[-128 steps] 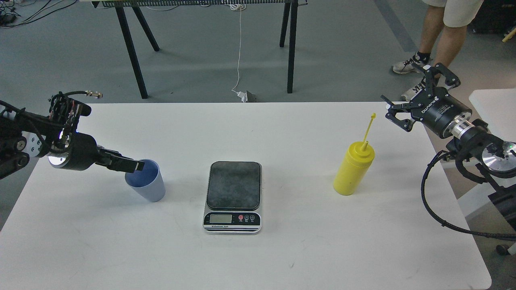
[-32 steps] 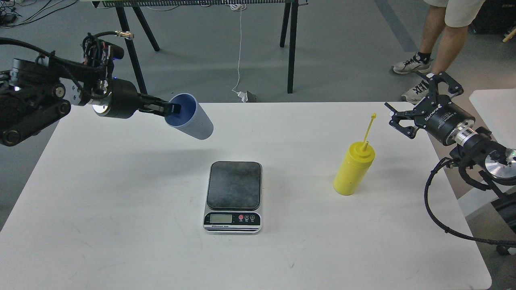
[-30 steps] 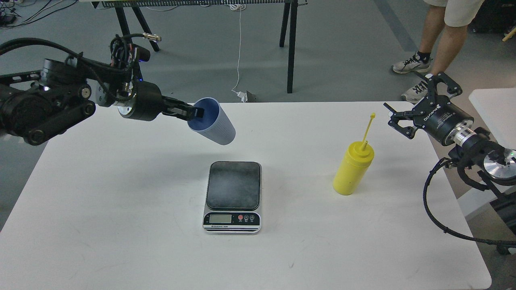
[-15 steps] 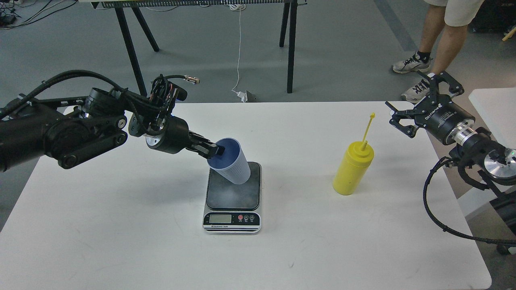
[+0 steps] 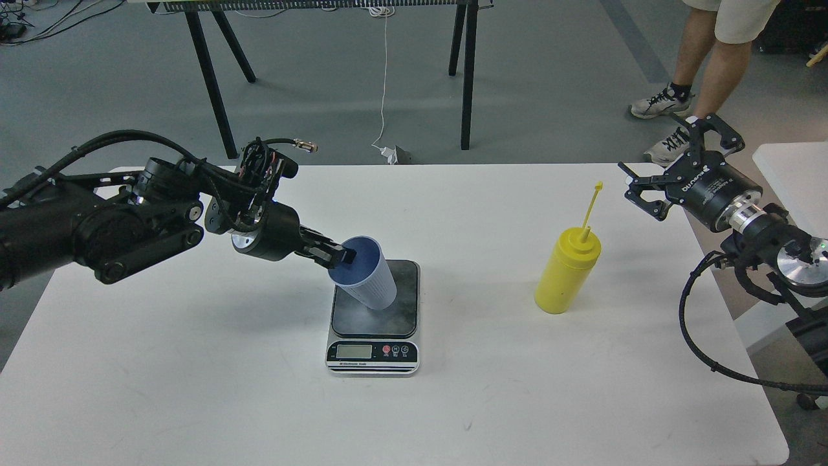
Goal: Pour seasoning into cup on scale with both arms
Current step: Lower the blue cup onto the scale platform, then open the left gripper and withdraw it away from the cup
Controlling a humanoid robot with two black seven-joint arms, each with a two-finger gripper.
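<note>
On our white table (image 5: pixel 194 388), the flat dark-topped scale (image 5: pixel 373 315) carries the ribbed blue-grey cup (image 5: pixel 364 274), its rim pinched by our left gripper (image 5: pixel 341 257). Right of the scale stands the yellow seasoning (image 5: pixel 567 270); beyond it our right gripper (image 5: pixel 653 181), white lettering unreadable, gapes wide.

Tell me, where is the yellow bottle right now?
In the head view the yellow bottle stands upright on the white table, right of the scale. The open right claw hangs apart from it, farther right.
</note>
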